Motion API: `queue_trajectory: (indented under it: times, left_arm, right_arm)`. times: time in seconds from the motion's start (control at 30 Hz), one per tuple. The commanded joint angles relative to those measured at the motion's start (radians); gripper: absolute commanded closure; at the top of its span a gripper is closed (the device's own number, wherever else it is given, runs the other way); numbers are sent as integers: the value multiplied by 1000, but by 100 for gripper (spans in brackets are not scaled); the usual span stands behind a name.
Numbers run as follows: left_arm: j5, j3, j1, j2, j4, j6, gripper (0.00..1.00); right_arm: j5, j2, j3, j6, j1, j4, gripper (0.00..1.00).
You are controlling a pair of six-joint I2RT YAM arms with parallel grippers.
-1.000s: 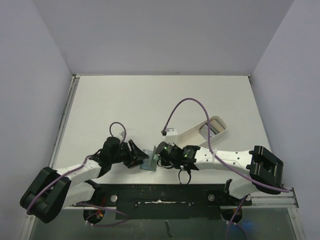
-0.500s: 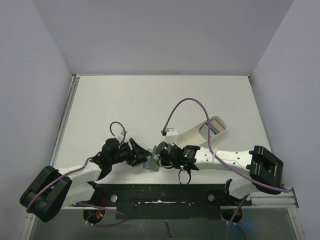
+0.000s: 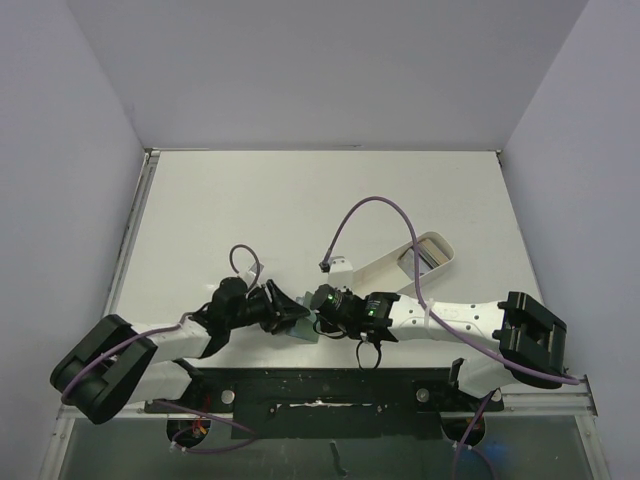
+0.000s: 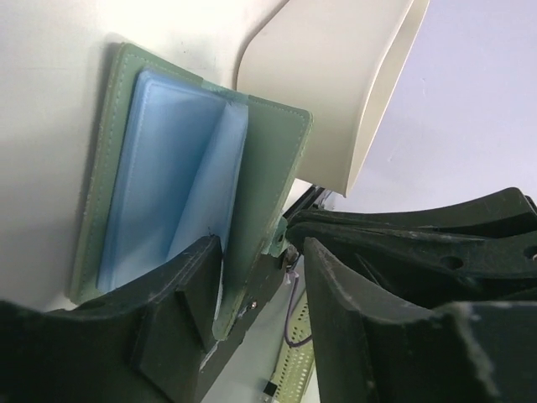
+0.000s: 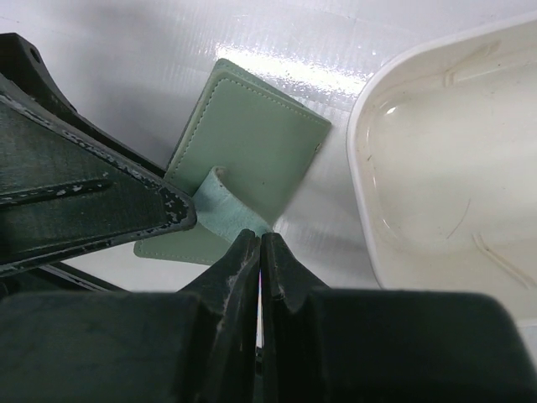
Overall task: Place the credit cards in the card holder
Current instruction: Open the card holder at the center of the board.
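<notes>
The card holder [image 4: 159, 176] lies open on the table, grey-green outside and pale blue inside, with one leaf [image 4: 264, 185] raised on edge. My left gripper [image 4: 262, 252] is open and straddles that raised leaf, which lies against the left finger [image 4: 189, 294] and clear of the other. My right gripper [image 5: 260, 239] is shut on a pale teal flap [image 5: 220, 210] of the card holder [image 5: 252, 134]. From above, both grippers meet at the card holder [image 3: 303, 325]. A grey rectangle, probably the credit cards [image 3: 424, 258], lies in the white tray.
The long white oval tray [image 3: 385, 262] runs from beside the card holder out to the back right; its rim [image 5: 362, 193] is close to my right fingers. Both arms lie low along the near table edge, by the black base rail [image 3: 320, 390].
My left arm has slid right, bringing its jaws over the raised leaf of the card holder, and they have narrowed a little. The right arm has not moved.
</notes>
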Motion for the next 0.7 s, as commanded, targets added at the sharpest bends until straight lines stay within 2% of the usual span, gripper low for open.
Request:
queue_trajectory:
  times: [0.0,0.13,0.2,0.27,0.37,0.47,0.67]
  left_arm:
    - [-7,58,-21,29,57,13,62]
    - [-18,66,-22,31,30,28,83]
    - [-33,81,-21,7,-41,55,93]
    - [-62,111,-21,-28,-171,99,100]
    - [-163,190,-21,-85,-445,190,100]
    - [-231,250,-15,-127,-618,255,100]
    - [-324,381,-8,-135,-898,372,100]
  right_arm:
    - [31,-33,7,-18,6,38,98]
    - [36,-36,5,-13,6,33,96]
    - [39,-37,4,-9,7,27,93]
    - [35,-41,17,-1,7,3,86]
    - [31,-59,68,-11,17,-54,66]
    - [34,-100,102,-15,26,-84,52]
    - [5,-156,78,-28,20,-22,44]
